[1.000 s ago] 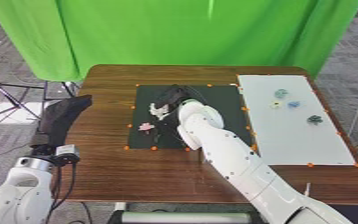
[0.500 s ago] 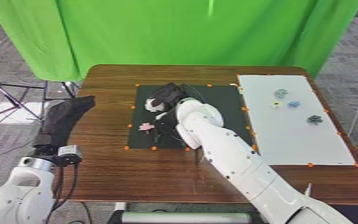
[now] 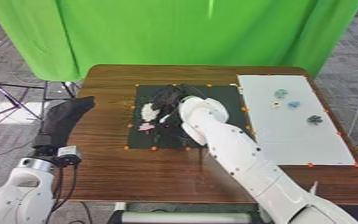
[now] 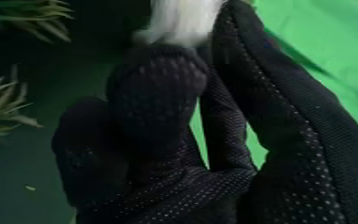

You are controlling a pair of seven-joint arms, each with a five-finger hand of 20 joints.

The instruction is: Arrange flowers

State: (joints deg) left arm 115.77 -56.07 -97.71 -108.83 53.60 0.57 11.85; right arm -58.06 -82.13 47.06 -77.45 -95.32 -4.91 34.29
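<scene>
Nearest, on the near left part of the dark mat (image 3: 229, 97), lies the pink flower (image 3: 146, 127). L hand (image 3: 67, 117) waits left of the mat, fingers straight & close together. Right of the mat, on the white board (image 3: 304, 145), sits the dark green bloom (image 3: 315, 119). Just past the pink one, by the mat's left edge, are the white blooms (image 3: 149, 111); R hand (image 3: 168, 98) is over the mat beside them, thumb & fingertips seemingly pinching a white piece (image 4: 180, 20); can't tell which part of a flower. Farther, right of the mat: blue flower (image 3: 294, 104), yellow flower (image 3: 276, 104), then pale green bloom (image 3: 281, 93).

Step prob. = placing the white piece in the mat's group. Best done w/ a light, firm pinch, so soft bits don't crush; wrist turned slowly, piece lowered w/o brushing the pink one, then fingers opened wide b4 backing off, as glove fabric may snag & drag blooms.
</scene>
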